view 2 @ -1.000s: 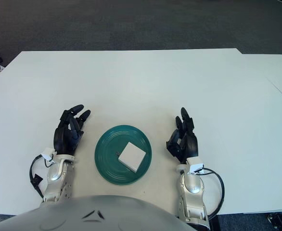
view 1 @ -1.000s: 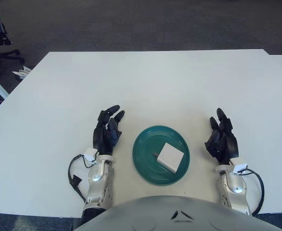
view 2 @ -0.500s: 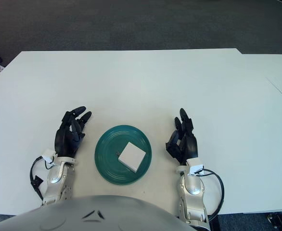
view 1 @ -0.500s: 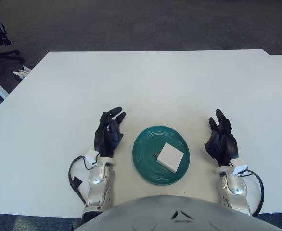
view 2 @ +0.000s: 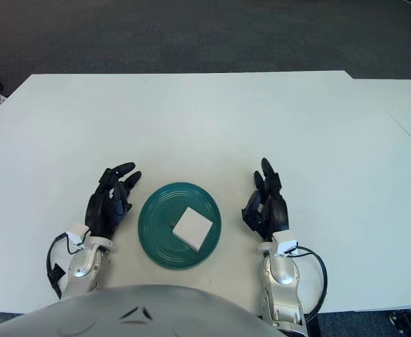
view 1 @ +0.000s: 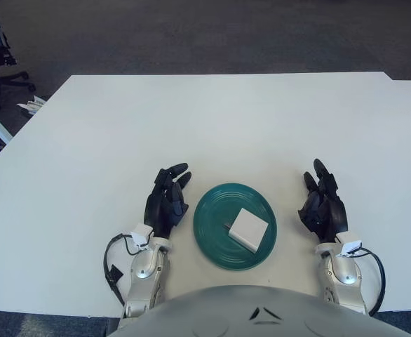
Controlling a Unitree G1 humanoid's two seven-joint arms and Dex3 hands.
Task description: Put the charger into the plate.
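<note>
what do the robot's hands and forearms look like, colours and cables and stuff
Both the left hand and right hand are black, with chunky jointed fingers. Each sits on a silver metallic forearm. A small white tag or connector sits at each wrist, and a black cable loops out beside each forearm. No sleeves or readable markings.

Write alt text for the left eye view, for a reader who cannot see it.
A white charger lies in a dark green plate near the front edge of a white table. The robot's left hand and right hand rest open on either side of the plate, holding nothing.
</note>
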